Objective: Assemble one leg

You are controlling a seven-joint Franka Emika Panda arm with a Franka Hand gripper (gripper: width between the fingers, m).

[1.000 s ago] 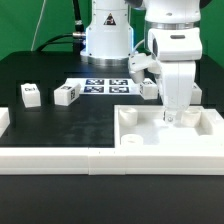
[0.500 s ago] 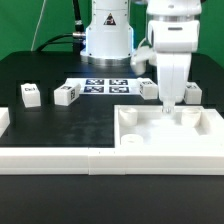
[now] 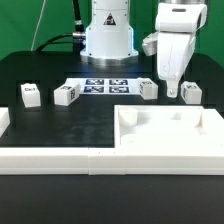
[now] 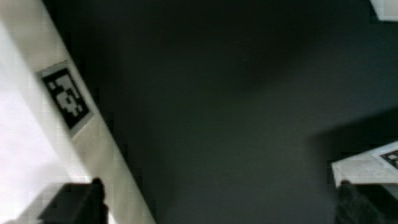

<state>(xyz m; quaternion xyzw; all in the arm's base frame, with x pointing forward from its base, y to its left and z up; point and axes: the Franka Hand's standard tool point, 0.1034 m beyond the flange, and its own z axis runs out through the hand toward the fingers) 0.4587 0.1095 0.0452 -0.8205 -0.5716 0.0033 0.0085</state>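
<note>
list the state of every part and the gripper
gripper: open, empty, off the table
leg at exterior view's far left: loose on table
second leg from that side: loose on table
third leg: loose, near gripper
leg at exterior view's far right: loose on table
square tray part: flat, no leg mounted

arm base (image 3: pixel 107 35): stands at the middle of the bench's far edge.
wrist (image 3: pixel 176 42): over the far corner on the exterior view's right, pointing straight down.
gripper (image 3: pixel 171 92): hangs clear of the bench surface, tips downward.
fingers (image 4: pixel 71 203): spread wide apart in the wrist view, nothing held between them.
</note>
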